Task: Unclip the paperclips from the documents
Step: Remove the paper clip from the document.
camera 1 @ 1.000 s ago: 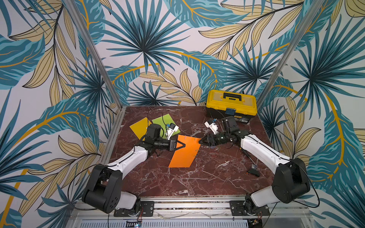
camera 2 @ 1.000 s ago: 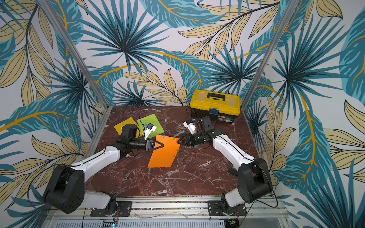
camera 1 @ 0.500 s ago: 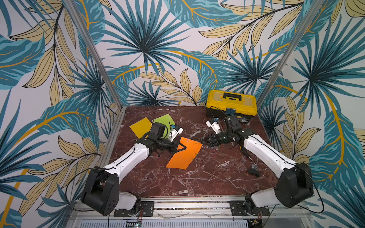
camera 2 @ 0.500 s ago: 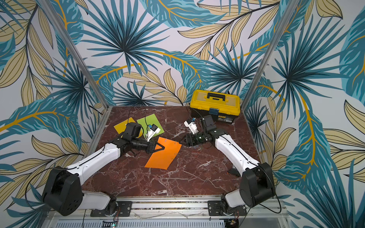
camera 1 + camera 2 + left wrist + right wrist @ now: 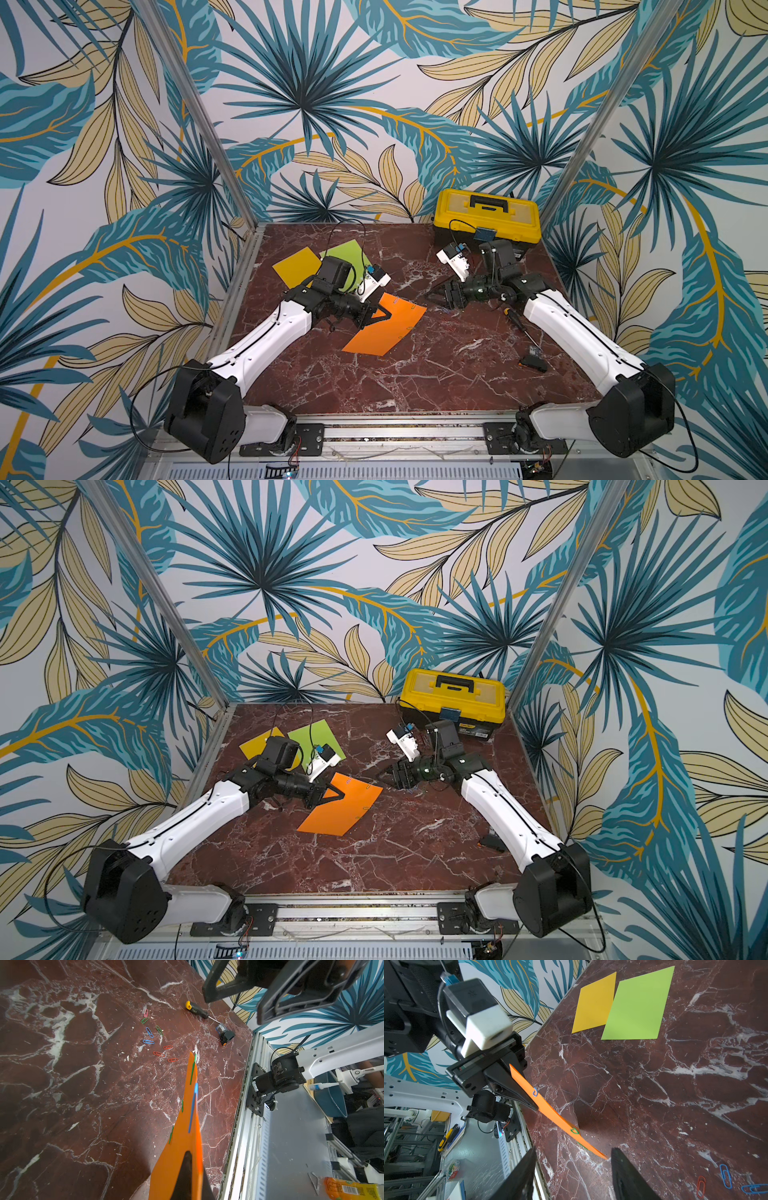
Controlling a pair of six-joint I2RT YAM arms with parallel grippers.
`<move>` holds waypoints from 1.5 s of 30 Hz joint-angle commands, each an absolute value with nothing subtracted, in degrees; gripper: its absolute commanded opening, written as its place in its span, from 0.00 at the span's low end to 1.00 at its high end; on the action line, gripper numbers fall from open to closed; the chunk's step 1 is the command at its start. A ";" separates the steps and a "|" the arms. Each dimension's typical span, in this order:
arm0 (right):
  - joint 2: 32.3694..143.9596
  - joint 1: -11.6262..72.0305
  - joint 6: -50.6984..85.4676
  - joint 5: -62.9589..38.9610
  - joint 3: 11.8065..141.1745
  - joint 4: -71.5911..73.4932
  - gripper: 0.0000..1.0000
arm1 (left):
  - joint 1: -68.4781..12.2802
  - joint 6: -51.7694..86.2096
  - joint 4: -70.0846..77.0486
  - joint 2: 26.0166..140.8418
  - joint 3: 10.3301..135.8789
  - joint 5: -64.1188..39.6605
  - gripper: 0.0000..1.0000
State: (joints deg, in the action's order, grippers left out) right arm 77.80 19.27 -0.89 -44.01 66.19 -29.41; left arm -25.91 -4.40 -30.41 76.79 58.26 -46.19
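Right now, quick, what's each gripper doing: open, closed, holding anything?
Left gripper: closed on the orange sheet.
Right gripper: open, jaws apart, nothing held.

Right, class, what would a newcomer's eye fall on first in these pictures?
The orange sheet stands out, held tilted mid-table in the shut left pincer, coloured paperclips on its edges. The open right pincer faces it, and a yellow toolbox sits at the far right corner.
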 commanded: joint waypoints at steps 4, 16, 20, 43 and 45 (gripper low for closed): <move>78.37 20.95 -4.83 -46.30 67.84 -28.74 0.58 | -26.33 -9.21 -31.53 74.38 59.57 -47.64 0.00; 80.46 24.26 -10.44 -45.97 71.99 -29.94 0.58 | -26.55 -7.82 -25.05 73.72 57.29 -49.00 0.00; 80.94 24.74 -11.29 -46.14 72.98 -29.70 0.58 | -26.55 -5.12 -20.12 73.82 55.91 -49.25 0.00; 83.25 27.78 -13.97 -46.88 74.00 -29.65 0.52 | -26.58 0.14 -12.22 76.14 53.09 -53.05 0.00; 83.08 27.87 -14.29 -46.91 73.97 -29.34 0.52 | -26.55 0.27 -12.22 76.44 53.09 -53.55 0.00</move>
State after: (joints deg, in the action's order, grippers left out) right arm 82.65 27.49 -12.99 -46.74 73.14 -29.45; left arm -26.28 -0.12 -13.69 75.88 53.49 -51.79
